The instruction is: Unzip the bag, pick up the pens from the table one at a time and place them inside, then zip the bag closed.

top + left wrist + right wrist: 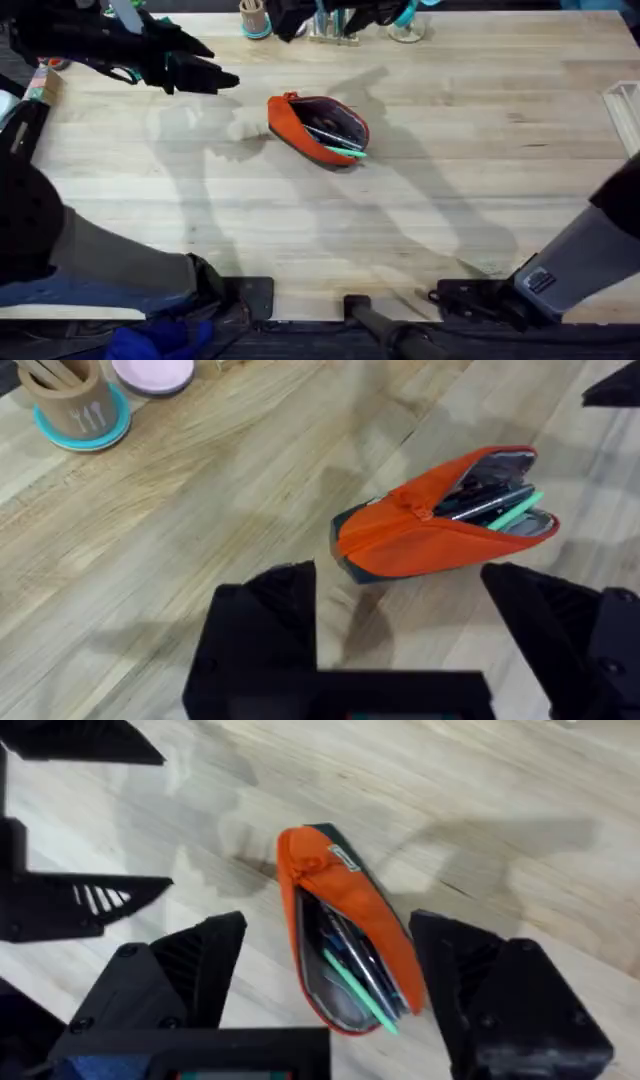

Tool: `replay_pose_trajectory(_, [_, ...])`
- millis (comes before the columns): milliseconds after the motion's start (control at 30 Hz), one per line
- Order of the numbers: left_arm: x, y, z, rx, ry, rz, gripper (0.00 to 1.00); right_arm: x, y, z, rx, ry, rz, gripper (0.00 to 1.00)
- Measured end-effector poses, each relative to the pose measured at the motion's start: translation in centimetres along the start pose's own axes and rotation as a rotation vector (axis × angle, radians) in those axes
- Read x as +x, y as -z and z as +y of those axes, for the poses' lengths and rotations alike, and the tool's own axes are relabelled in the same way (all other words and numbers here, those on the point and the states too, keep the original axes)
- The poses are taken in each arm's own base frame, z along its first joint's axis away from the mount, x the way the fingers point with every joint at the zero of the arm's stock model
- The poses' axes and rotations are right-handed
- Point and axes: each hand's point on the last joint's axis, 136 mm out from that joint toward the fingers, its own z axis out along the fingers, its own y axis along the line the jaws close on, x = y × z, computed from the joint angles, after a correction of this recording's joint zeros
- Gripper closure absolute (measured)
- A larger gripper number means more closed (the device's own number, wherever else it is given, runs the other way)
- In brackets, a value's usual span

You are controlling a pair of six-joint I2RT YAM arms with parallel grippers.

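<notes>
The orange bag [315, 128] lies unzipped in the middle of the table [450, 200], its mouth gaping. A green pen [358, 990] and a silver-grey pen [350, 955] lie inside it; the green tip [345, 150] pokes out at the open end. My left gripper [215, 75] hovers open to the left of the bag, well apart from it. In the left wrist view the bag [440, 520] sits ahead of my open left gripper [400, 650]. My right gripper [330, 980] hangs open high above the bag [345, 940] and holds nothing.
A wooden utensil cup on a teal coaster [255, 18] and other small stands [335, 28] line the table's far edge. A pink disc [155, 372] lies beside the cup. A pale object [625, 105] sits at the right edge. Bare wood surrounds the bag.
</notes>
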Motion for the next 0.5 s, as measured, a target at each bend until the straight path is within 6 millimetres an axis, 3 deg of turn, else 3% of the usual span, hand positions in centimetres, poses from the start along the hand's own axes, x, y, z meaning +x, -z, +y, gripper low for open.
replay_pose_trajectory(500, [0.0, 0.0, 0.0, 0.000, 0.000, 0.000, 0.007, -0.6, -2.8, 1.2, -0.063, -0.120, 0.013, 0.006])
